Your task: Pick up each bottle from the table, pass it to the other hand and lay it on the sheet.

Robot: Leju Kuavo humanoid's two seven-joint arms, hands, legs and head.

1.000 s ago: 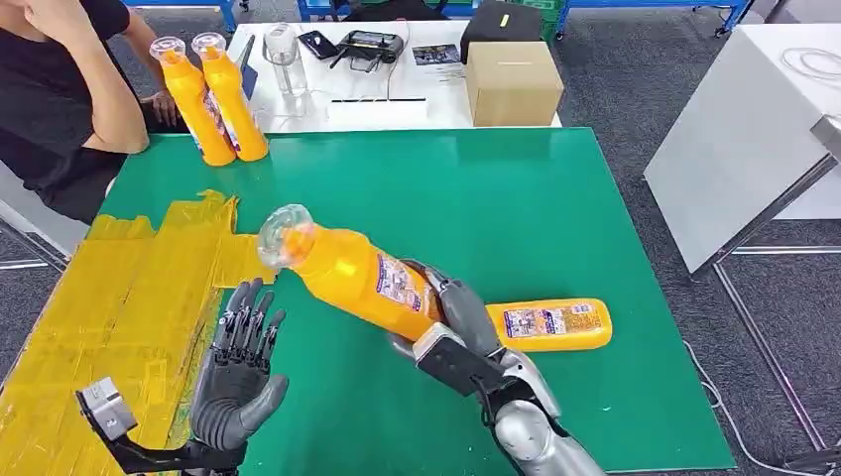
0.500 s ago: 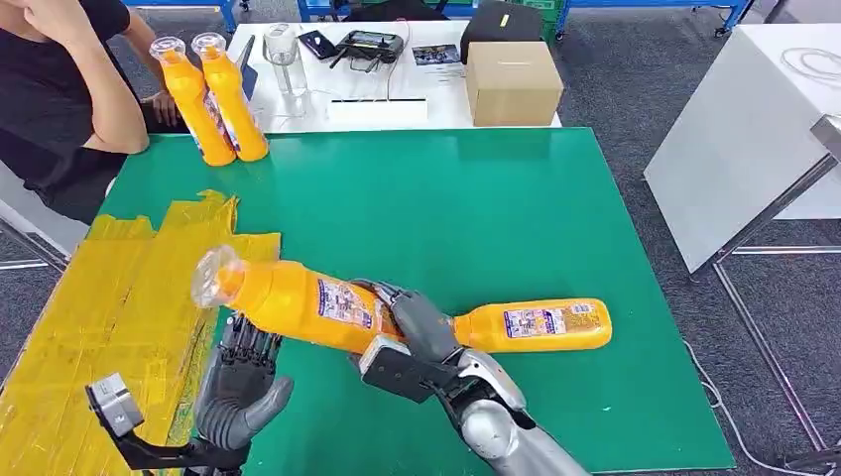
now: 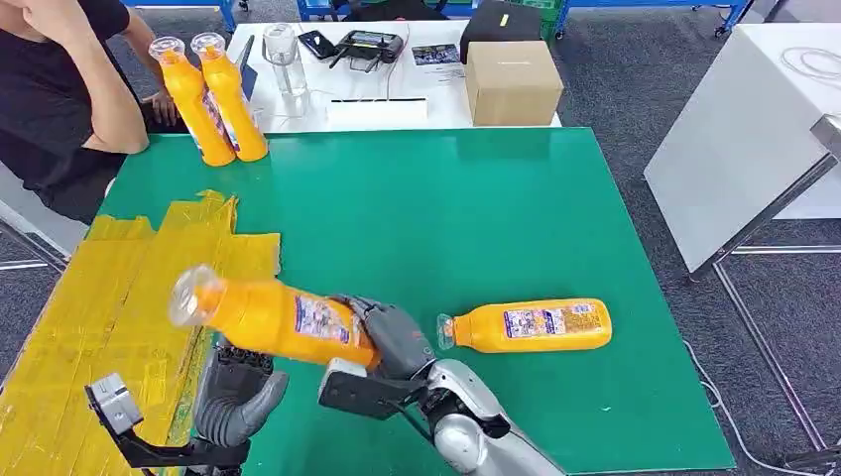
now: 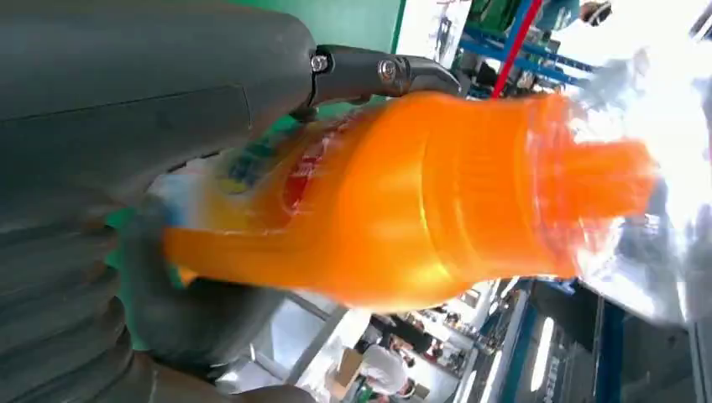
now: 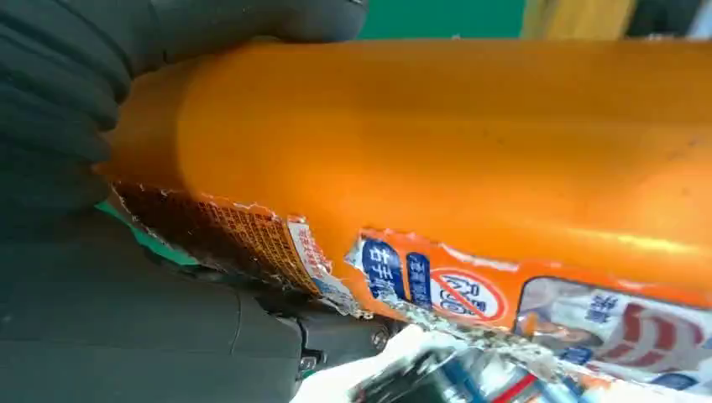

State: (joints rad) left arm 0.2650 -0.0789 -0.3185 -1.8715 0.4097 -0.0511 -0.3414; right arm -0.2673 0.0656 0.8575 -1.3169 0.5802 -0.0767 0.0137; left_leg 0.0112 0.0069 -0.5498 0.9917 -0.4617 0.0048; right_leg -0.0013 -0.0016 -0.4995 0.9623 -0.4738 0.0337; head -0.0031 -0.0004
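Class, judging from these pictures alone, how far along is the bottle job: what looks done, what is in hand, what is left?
Done: nothing yet; the yellow sheet holds no bottle. In hand: the right hand grips the held bottle by its base, over the left hand, which is open and not yet gripping it. Left: finishing the pass, laying it down, then the lying bottle and two standing bottles.
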